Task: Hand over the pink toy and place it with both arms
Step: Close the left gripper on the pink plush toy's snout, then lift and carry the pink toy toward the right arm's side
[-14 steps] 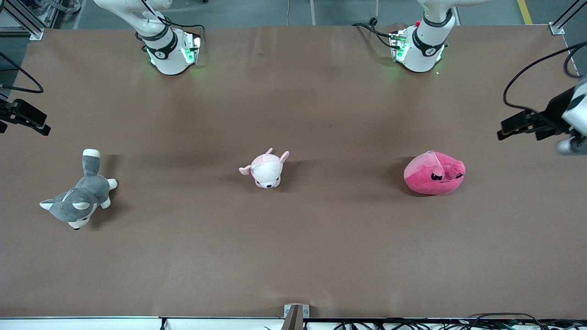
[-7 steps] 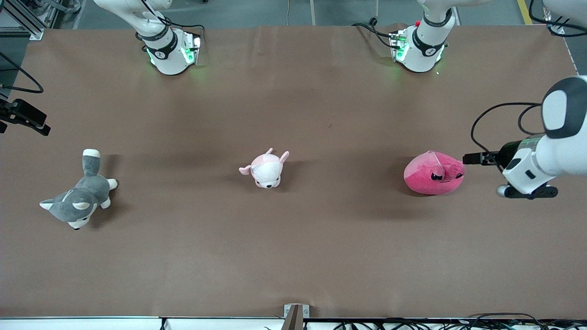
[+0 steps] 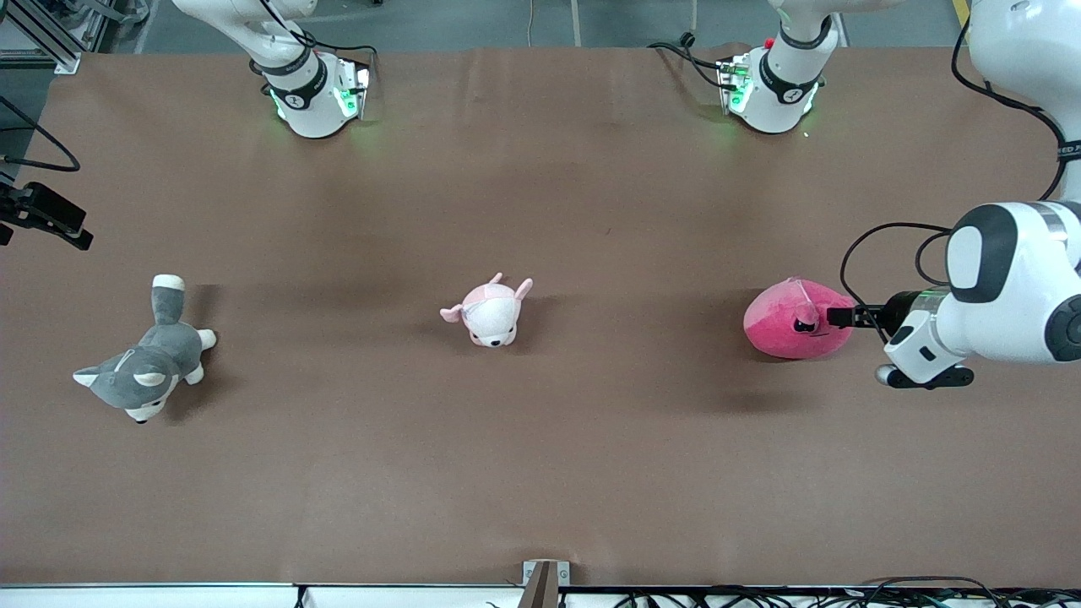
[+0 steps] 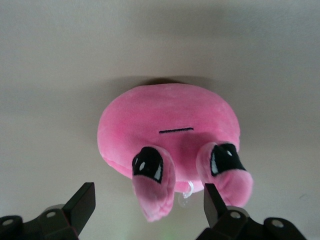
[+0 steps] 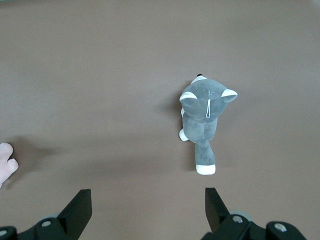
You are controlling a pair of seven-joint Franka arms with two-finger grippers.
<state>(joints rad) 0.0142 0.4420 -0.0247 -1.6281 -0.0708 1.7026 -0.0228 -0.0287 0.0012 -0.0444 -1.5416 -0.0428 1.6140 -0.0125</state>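
Note:
The pink toy [image 3: 794, 321] lies on the brown table toward the left arm's end, a hot-pink blob with angry black eyes. My left gripper [image 3: 838, 317] hangs above it, fingertips pointing down. In the left wrist view the pink toy [image 4: 170, 127] fills the middle, and the left gripper [image 4: 150, 189] is open with one pink nub showing between its fingers [image 4: 82, 205], which do not press it. My right gripper [image 3: 80, 238] waits at the right arm's end of the table; the right wrist view shows this right gripper [image 5: 148, 194] open and holding nothing.
A small pale pink-and-white plush [image 3: 488, 312] sits at the table's middle. A grey-and-white husky plush [image 3: 143, 363] lies toward the right arm's end, and this husky plush [image 5: 204, 120] also appears in the right wrist view. The bases [image 3: 312, 93] of two other arms stand along the table's edge farthest from the camera.
The left arm has swung in from the table's end and come down, bringing its open gripper above the pink toy. The right arm and the toys have not moved.

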